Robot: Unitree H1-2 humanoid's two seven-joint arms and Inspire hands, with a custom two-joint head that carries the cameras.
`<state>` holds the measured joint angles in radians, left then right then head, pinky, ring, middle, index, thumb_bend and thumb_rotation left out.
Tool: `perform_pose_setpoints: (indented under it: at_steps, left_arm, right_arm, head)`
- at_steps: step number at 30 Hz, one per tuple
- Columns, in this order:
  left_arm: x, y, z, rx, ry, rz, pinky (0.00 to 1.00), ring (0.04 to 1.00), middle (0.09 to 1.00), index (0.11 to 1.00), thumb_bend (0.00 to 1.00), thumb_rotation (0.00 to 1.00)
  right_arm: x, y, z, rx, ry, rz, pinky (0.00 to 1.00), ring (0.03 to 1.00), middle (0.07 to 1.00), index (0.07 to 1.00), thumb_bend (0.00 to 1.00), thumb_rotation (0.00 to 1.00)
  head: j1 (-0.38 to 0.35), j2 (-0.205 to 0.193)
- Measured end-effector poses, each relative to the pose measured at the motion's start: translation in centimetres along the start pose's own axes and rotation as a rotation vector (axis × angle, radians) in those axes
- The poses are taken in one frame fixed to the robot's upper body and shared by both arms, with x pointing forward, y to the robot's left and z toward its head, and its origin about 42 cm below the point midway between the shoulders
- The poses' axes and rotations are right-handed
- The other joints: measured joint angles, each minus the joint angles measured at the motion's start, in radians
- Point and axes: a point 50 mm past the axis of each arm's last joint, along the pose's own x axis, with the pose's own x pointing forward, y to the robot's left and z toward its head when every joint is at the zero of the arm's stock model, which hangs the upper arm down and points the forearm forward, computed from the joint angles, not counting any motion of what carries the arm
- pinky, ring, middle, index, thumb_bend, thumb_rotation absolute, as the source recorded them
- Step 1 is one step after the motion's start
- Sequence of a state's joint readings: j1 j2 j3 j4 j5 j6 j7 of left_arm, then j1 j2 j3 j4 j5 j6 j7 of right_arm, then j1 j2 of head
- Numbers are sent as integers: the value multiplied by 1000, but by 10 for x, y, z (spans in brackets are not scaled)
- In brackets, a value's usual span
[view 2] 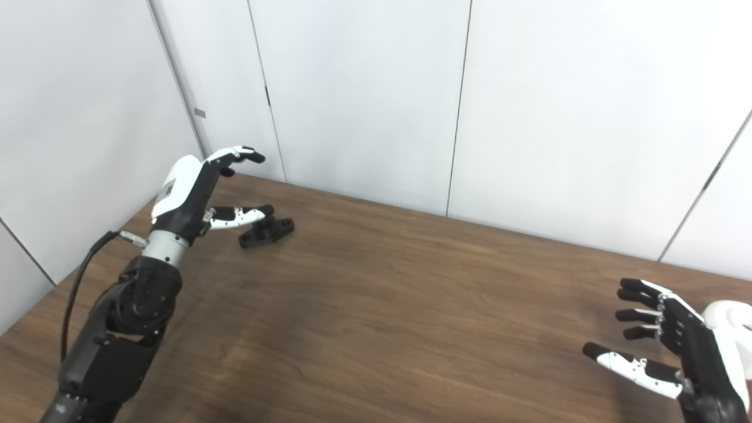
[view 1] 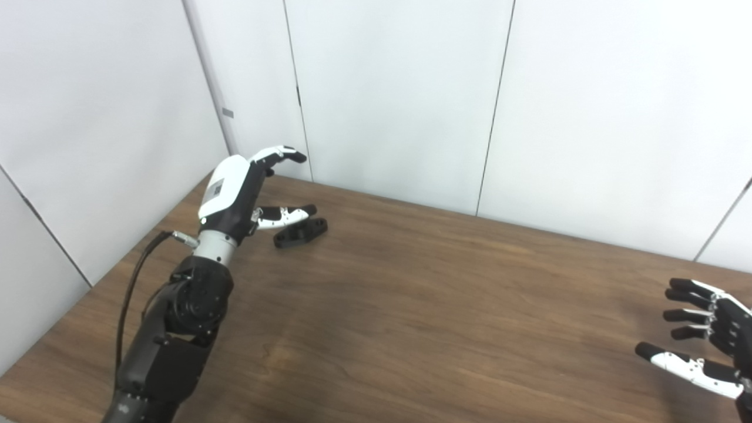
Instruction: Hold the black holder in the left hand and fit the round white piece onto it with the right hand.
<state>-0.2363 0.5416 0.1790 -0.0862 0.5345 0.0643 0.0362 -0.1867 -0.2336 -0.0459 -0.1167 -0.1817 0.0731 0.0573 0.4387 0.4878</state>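
Wooden table (view 1: 411, 305): left robot hand (view 1: 247, 188) spread beside black holder (view 1: 301, 231).

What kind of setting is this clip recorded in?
Probably a lab or test booth: a bare wooden table boxed in by plain white wall panels, with only a black holder near the open left hand.

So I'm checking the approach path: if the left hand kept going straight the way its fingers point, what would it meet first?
Probably the white back wall; the black holder lies low on the table, and the thumb tip already hangs over it. Depth is unclear, but the hand should pass above.
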Motion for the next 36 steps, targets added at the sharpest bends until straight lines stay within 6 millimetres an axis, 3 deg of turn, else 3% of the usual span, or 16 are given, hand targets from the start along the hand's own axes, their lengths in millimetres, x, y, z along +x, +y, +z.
perform_pose_setpoints:
  at_steps: [3,7,11,16,36]
  left_arm:
    - [2,3,-8,57,39,-4,787,915,902,767,810,147]
    - [2,5,-14,119,107,-17,975,990,965,820,878,232]
    - [4,4,-19,145,184,-87,999,1000,999,880,986,325]
    - [5,-2,-25,170,271,-180,1000,1000,1000,901,1000,445]
    - [6,-44,-59,249,430,-297,1000,1000,1000,871,1000,392]
  right_arm:
    - [0,0,0,0,0,0,533,647,740,736,611,0]
    - [0,-1,2,0,-4,-2,534,651,743,738,608,0]
    - [0,-2,4,1,-11,-6,538,653,743,736,618,0]
    - [-1,-4,3,3,-3,-11,534,651,745,733,628,0]
    - [-5,-13,3,-6,-4,-15,499,619,719,710,648,0]
  head:
    - [0,0]
    - [0,2]
    - [-2,5]
    - [-6,9]
    - [-18,25]
